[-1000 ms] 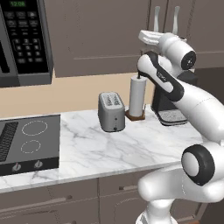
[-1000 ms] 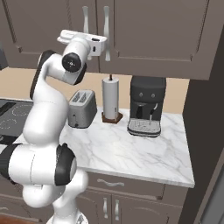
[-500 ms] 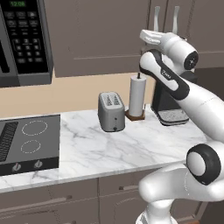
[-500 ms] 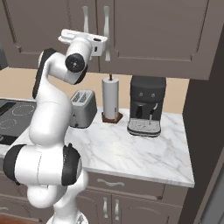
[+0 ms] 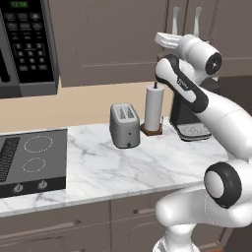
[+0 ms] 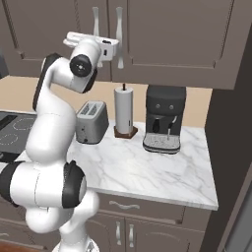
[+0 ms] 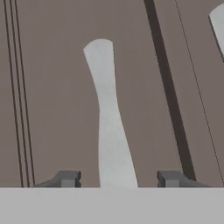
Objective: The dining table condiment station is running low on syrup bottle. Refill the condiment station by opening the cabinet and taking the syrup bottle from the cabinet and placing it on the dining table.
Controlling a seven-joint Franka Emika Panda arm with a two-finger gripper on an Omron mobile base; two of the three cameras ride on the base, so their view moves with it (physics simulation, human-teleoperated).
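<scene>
My fingers (image 7: 118, 178) are spread wide, nothing gripped, lined up either side of the long curved silver bar handle (image 7: 109, 122) on the wide taupe-brown wall cabinet (image 7: 52, 87). The handle sits between the 2 tips, not touched yet as far as I can tell.

Handling call: the handle is rigid metal and probably slick, so I'd pinch its narrow mid-section, where the tips already straddle it. The door should be light on its hinges; I'd pull along an arc, not straight out.

The cabinet is shut, so the syrup bottle is hidden, presumably inside.

Count:
- 2 silver handles side by side at the door seam (image 6: 119, 34), the second one just clipping the hand view's top right (image 7: 217, 22)
- 1 grey toaster (image 5: 124, 125)
- 1 white paper-towel roll on a brown base (image 5: 153, 108)
- 1 black coffee machine (image 6: 164, 119)
- 1 black microwave (image 5: 27, 44)
- 1 black cooktop (image 5: 32, 160)

All on or above the white marble counter (image 5: 138, 167).
</scene>
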